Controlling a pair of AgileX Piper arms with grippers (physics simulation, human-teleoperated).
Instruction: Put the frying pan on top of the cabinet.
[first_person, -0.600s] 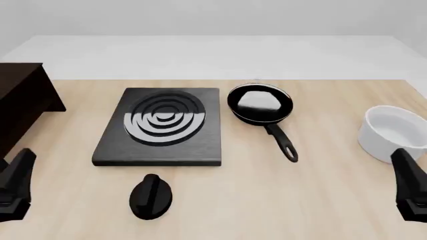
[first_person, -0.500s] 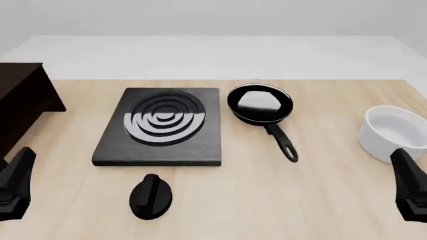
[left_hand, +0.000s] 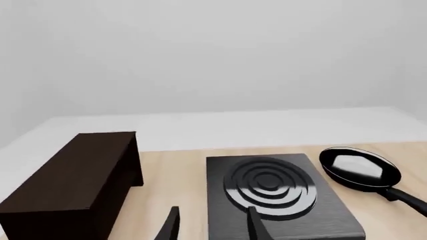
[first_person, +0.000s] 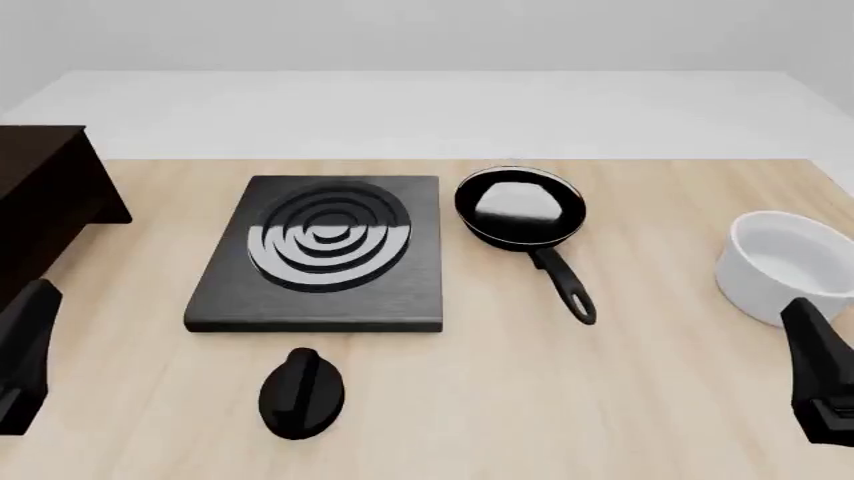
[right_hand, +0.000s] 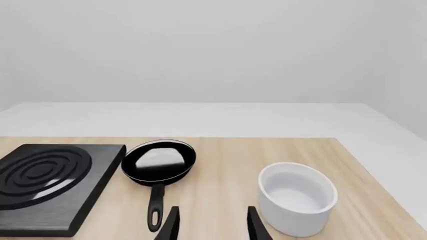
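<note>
Both grippers are empty with their jaws parted, touching nothing: the left gripper hangs low over the table's near edge, the right gripper likewise. Ahead of the right gripper and a little to its left lies the pan, handle toward it, just beside the stove plate. The cabinet stands ahead-left of the left gripper, well apart from the pan.

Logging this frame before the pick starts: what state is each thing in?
frying pan: empty, flat on the table, not gripped
cabinet: nothing on top
stove plate: bare
knob: loose on the table
white bowl: upright, empty
left gripper: open
right gripper: open
</note>
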